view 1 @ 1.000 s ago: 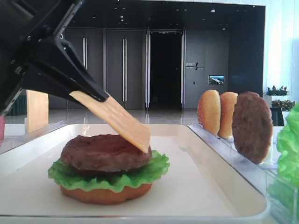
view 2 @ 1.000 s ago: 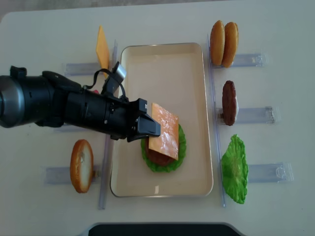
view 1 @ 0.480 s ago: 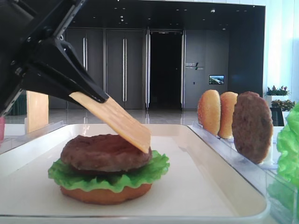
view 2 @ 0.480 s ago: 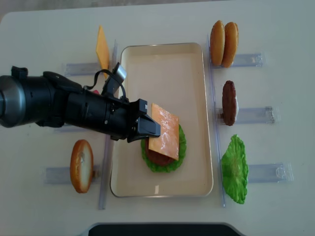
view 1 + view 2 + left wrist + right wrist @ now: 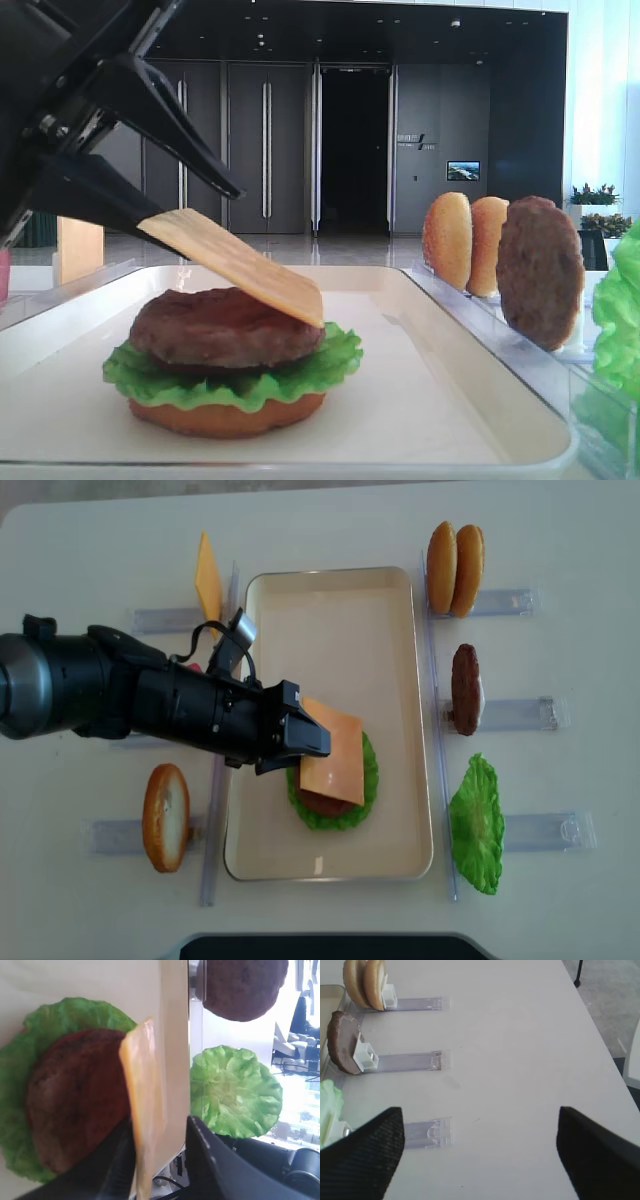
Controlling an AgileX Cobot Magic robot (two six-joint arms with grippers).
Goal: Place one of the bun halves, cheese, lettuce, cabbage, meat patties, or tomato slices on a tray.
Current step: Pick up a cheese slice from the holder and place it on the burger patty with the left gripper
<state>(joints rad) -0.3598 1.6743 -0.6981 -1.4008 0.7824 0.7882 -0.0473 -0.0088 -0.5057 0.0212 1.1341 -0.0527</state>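
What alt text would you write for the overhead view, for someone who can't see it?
Seen from above, the left gripper, jaws parted, lowers a cheese slice onto a patty, lettuce and bun stack on a cream tray. Spare buns, a patty and lettuce stand in clear holders beside it.

Left arm (image 5: 110, 695): matte black, thick cylindrical body with a grey rounded end at the view's left edge, tapering toward blocky black gripper housing. Black cable loop on top beside a small silver-grey tab. Left gripper (image 5: 305, 742): long, flat black fingers (image 5: 165, 110) with angular wedge profile and thin pale edge lines. Right gripper (image 5: 480, 1155): two black fingers (image 5: 365, 1157) with fine woven, carbon-like texture.
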